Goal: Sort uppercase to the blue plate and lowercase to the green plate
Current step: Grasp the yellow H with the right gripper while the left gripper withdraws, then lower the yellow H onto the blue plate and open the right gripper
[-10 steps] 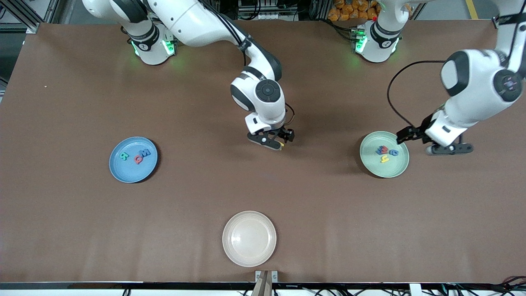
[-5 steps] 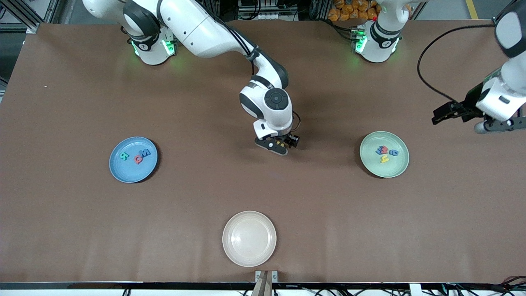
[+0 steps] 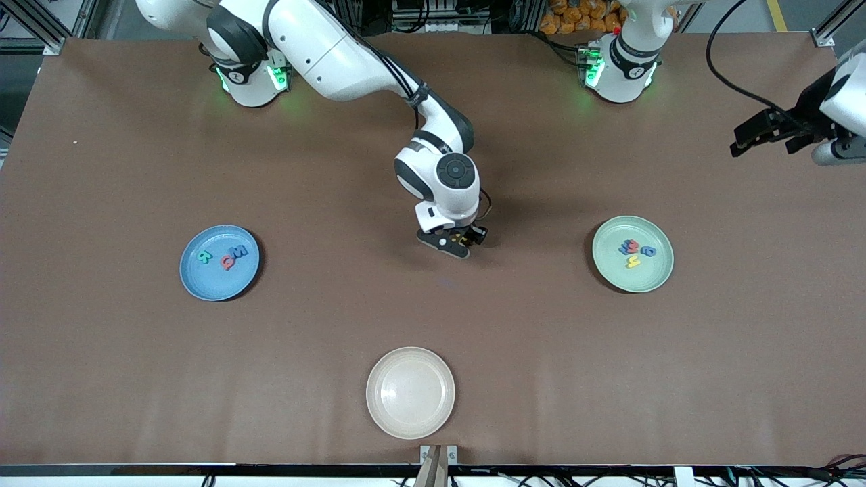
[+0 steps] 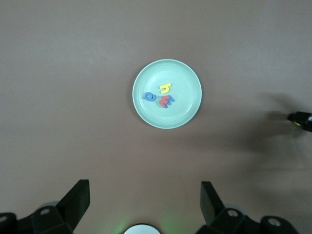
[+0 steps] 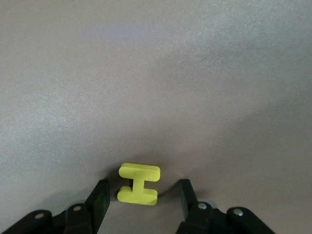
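A yellow H point(image 5: 139, 184) lies flat on the brown table between the fingers of my right gripper point(image 5: 143, 192), with a gap on each side; the jaws are open. That gripper point(image 3: 459, 242) is low over the table's middle. The blue plate point(image 3: 203, 281) holds a green R point(image 3: 203, 256), red Q point(image 3: 229, 261) and blue W point(image 3: 241, 251). The green plate point(image 3: 643, 277) holds a yellow h point(image 4: 165, 87), a red m point(image 4: 165, 101) and blue letters point(image 4: 149, 96). My left gripper point(image 3: 788, 145) hangs open and empty, high near the left arm's end of the table.
A cream plate point(image 3: 411, 392) with nothing in it sits near the table's front edge, nearer to the front camera than the right gripper. Both arm bases stand along the table's back edge.
The left arm has risen away from the green plate toward its end of the table. The right gripper has come down over the yellow H and its fingers have narrowed around it.
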